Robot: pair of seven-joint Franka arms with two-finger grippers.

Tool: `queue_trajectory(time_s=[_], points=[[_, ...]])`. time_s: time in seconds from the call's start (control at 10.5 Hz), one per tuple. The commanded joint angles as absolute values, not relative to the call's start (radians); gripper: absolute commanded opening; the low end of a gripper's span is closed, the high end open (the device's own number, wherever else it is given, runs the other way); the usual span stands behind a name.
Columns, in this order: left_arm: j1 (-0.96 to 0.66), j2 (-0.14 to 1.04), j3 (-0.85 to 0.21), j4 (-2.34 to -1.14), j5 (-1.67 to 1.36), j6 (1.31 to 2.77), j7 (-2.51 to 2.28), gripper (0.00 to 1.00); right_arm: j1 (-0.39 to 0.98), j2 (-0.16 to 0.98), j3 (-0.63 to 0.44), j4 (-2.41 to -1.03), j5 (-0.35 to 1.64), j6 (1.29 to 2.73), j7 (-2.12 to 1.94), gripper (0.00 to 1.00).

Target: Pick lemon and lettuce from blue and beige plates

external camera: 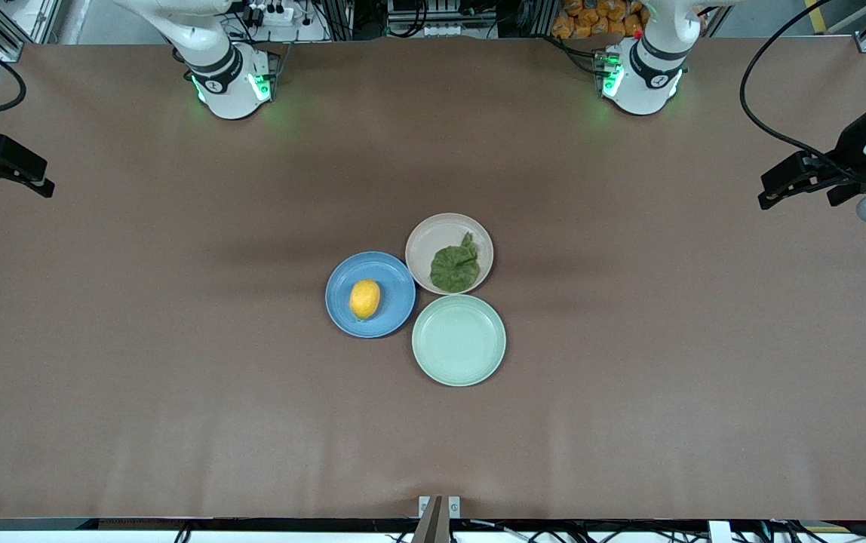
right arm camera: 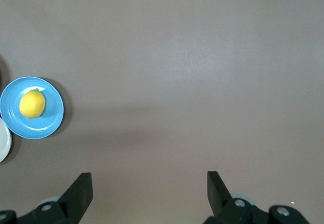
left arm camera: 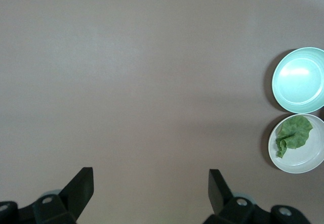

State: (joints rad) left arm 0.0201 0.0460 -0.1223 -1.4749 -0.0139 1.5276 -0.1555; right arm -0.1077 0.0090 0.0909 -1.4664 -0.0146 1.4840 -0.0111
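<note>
A yellow lemon [external camera: 365, 299] lies on a blue plate [external camera: 395, 317] at the table's middle. A green lettuce leaf [external camera: 454, 267] lies on a beige plate [external camera: 433, 235] touching it, farther from the front camera. My left gripper [external camera: 769, 194] hangs open and empty over the table's edge at the left arm's end. My right gripper [external camera: 44, 183] hangs open and empty at the right arm's end. The left wrist view shows the lettuce [left arm camera: 293, 135] on the beige plate [left arm camera: 309, 161]. The right wrist view shows the lemon [right arm camera: 32, 103] on the blue plate [right arm camera: 50, 120].
An empty pale green plate [external camera: 459, 340] sits beside both plates, nearest the front camera; it also shows in the left wrist view [left arm camera: 299, 80]. The brown table [external camera: 176, 339] stretches bare around the plates. Both arm bases stand at the table's back edge.
</note>
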Motion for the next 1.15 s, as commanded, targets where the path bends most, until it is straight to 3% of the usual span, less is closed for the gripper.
queue_trajectory(time_s=[0.0,0.67,0.86,1.05], points=[[0.011,0.038,-0.12,-1.476,0.003,1.514,-0.135,1.0,-0.107,-0.011,0.089,-1.489,-0.011,1.489,-0.005,1.0],[-0.002,0.078,-0.133,-1.488,-0.024,1.517,-0.133,1.0,-0.042,0.112,0.097,-1.479,-0.006,1.496,-0.012,1.0],[-0.018,0.118,-0.178,-1.503,-0.028,1.538,-0.164,1.0,-0.019,0.147,0.1,-1.479,-0.003,1.496,-0.012,1.0],[-0.017,0.129,-0.262,-1.61,-0.032,1.655,-0.294,1.0,-0.015,0.162,0.101,-1.482,0.011,1.496,-0.017,1.0]])
